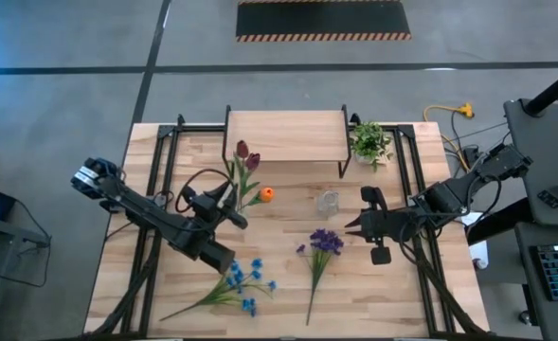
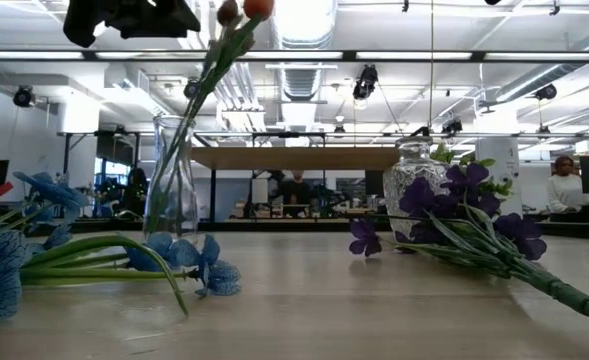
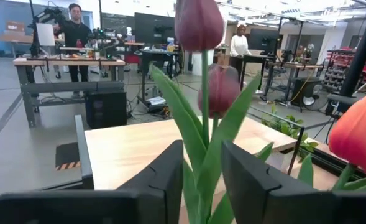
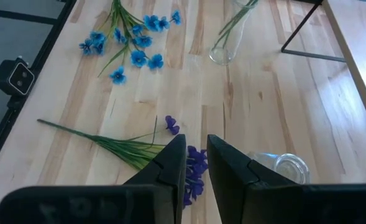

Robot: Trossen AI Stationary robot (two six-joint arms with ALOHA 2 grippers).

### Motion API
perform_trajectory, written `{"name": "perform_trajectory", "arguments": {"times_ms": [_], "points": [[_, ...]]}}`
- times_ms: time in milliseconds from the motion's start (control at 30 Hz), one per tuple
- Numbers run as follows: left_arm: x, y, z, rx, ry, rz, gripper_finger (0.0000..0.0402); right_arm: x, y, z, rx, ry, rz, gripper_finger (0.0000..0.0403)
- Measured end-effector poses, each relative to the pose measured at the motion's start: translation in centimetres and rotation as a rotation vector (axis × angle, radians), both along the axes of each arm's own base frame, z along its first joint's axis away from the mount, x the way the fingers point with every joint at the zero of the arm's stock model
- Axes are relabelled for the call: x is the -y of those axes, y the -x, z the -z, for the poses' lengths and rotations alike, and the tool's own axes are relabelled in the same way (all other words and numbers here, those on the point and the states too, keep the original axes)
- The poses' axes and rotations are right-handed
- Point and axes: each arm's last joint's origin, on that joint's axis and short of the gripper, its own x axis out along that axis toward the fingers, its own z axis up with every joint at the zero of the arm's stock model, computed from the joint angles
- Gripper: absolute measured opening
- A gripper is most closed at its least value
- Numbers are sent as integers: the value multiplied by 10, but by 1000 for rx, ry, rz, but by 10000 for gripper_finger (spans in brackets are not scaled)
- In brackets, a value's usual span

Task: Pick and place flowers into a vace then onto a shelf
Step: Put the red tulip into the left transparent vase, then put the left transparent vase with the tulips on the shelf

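We see tulip stems standing in a clear vase, with a purple bunch (lying flat) nearby.
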Motion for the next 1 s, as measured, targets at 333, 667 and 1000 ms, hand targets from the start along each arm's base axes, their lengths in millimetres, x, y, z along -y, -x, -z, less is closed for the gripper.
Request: {"name": "perform_trajectory", "arguments": {"times_ms": [333, 667, 1000], "points": [[6, 9, -7, -69, 101, 68, 111, 0, 0, 0, -1, 0, 0, 56], [33, 23, -27, -208, 110, 239, 111, 0, 0, 0, -3, 1, 0, 56], [55, 32, -25, -354, 320, 437, 112, 0, 0, 0, -1, 8, -1, 56]]}}
